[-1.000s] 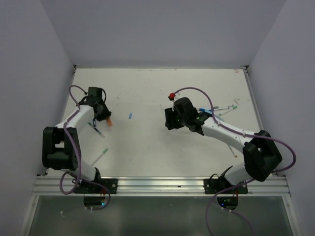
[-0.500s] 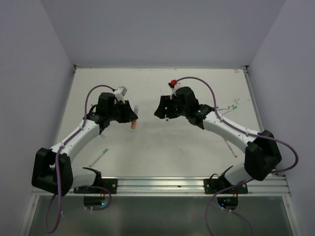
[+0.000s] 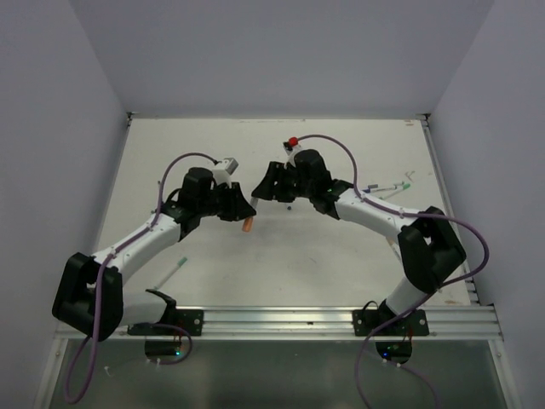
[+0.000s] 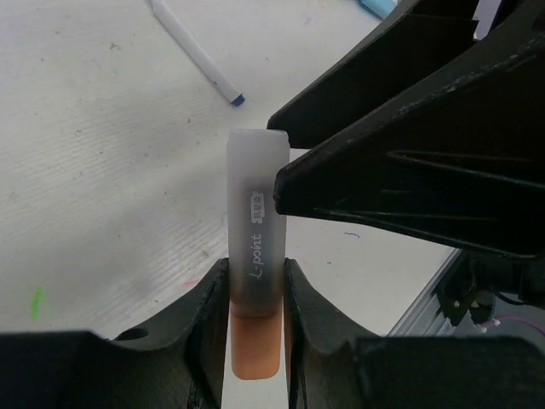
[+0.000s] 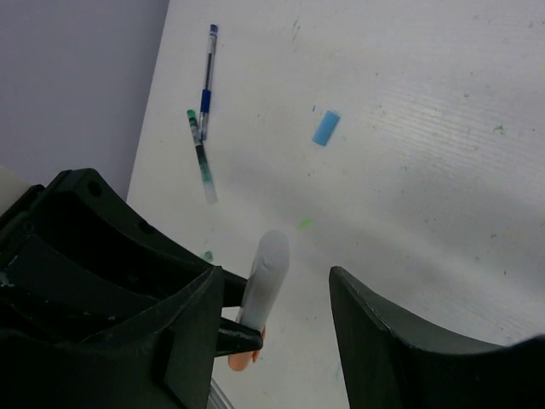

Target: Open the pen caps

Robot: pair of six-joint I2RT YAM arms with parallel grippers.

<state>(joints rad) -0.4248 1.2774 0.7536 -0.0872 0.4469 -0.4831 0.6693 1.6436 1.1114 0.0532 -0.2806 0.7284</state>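
Observation:
My left gripper (image 4: 255,277) is shut on a pen (image 4: 255,204) with a whitish-grey barrel and an orange end (image 4: 255,349), and holds it above the table. In the top view the left gripper (image 3: 242,208) and right gripper (image 3: 263,189) meet at the table's middle, and the orange end (image 3: 248,226) pokes out below. My right gripper (image 5: 281,319) is open. Its fingers (image 5: 383,341) stand either side of the pen's whitish end (image 5: 268,268), which lies closer to the left one. I cannot tell if they touch it.
A loose blue cap (image 5: 325,128), a blue pen (image 5: 207,77) and a green pen (image 5: 199,149) lie on the table beyond. A green-ended pen (image 3: 177,267) lies at the near left. More pens (image 3: 387,184) lie at the far right, by the right arm.
Both arms have swung in to the table's middle. The left gripper carried the orange-ended pen to the right, and the open right gripper came round its whitish end.

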